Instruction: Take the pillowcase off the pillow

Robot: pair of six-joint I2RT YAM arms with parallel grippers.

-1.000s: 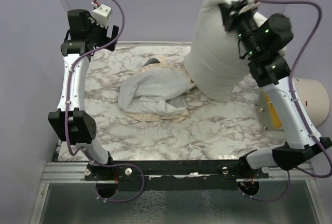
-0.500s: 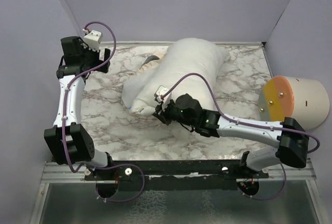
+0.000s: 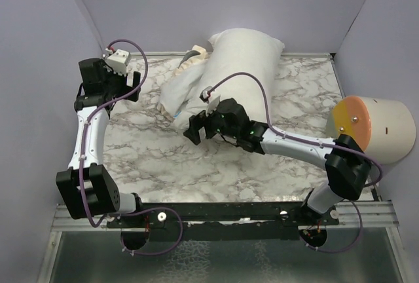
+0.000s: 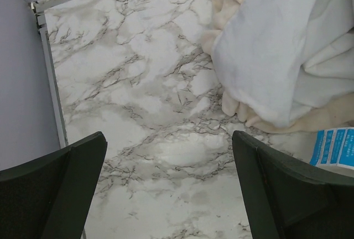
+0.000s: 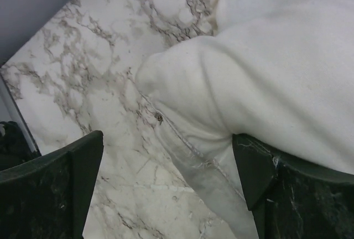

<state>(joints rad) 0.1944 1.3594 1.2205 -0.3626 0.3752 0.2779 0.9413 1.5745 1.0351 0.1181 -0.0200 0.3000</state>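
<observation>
The plump white pillow (image 3: 245, 57) lies slanted across the back middle of the marble table (image 3: 137, 158). Its near corner (image 5: 260, 78) with a stitched seam reaches between my right gripper's (image 3: 194, 128) spread fingers. That gripper (image 5: 168, 159) is open and holds nothing; its right finger rests against the fabric. The limp pillowcase (image 3: 175, 90) is bunched at the pillow's left side and partly under it, with white lining and cream trim (image 4: 276, 56) showing and a dark grey bit (image 3: 194, 53) at the back. My left gripper (image 3: 134, 80) hangs open over bare marble (image 4: 168, 145), left of the pillowcase.
A blue printed tag (image 4: 337, 147) pokes out below the pillowcase's cream edge. A pale cylinder with an orange face (image 3: 373, 126) sits at the right table edge. Purple walls close in the left, back and right. A metal rail (image 3: 216, 214) runs along the near edge.
My right arm swung the pillow down from high at the back right onto the table and pillowcase, then its gripper opened and let go. My left arm came down and moved sideways.
</observation>
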